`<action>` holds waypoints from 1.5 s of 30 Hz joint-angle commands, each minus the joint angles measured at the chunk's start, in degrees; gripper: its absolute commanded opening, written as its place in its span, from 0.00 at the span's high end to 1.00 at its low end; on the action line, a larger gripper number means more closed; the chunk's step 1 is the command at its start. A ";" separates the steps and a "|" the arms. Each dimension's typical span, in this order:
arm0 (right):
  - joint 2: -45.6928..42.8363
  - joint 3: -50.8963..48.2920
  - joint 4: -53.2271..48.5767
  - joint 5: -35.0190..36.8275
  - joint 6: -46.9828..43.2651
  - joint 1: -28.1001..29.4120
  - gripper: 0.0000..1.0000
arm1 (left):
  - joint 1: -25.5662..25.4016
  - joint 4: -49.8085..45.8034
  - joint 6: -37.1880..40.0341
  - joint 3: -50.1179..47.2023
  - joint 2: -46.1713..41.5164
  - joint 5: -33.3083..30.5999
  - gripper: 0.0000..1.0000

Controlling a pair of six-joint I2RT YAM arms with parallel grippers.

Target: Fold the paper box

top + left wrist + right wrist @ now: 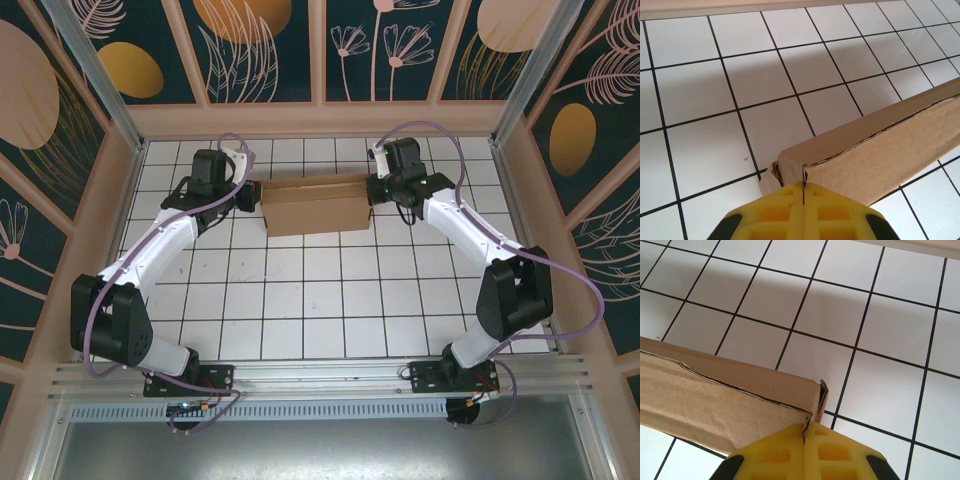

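The paper box is a brown cardboard box with standing walls, lying lengthwise across the far middle of the tiled table. My left gripper is at its left end and my right gripper at its right end. In the left wrist view the yellow fingers meet at the gripper tip, pinching a thin cardboard edge at the corner of the box. The right wrist view is the mirror of this: the gripper is shut on the end edge of the box, where a small flap sticks out.
The white tiled table with black grid lines stretches toward the arm bases. A wooden rim borders the back, with side walls left and right. An aluminium rail runs along the near edge.
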 commanded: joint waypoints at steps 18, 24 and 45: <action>1.88 -2.28 -5.27 -2.55 -0.32 1.08 1.00 | -0.14 0.55 -4.01 -2.24 -0.32 2.27 1.00; -0.07 -5.55 -2.20 -3.10 1.45 1.26 1.00 | -0.21 4.07 -5.73 -8.37 -2.19 2.76 1.00; -4.06 -14.86 8.41 -5.67 10.25 0.56 0.92 | -1.57 7.52 -7.72 -12.02 -2.30 1.15 1.00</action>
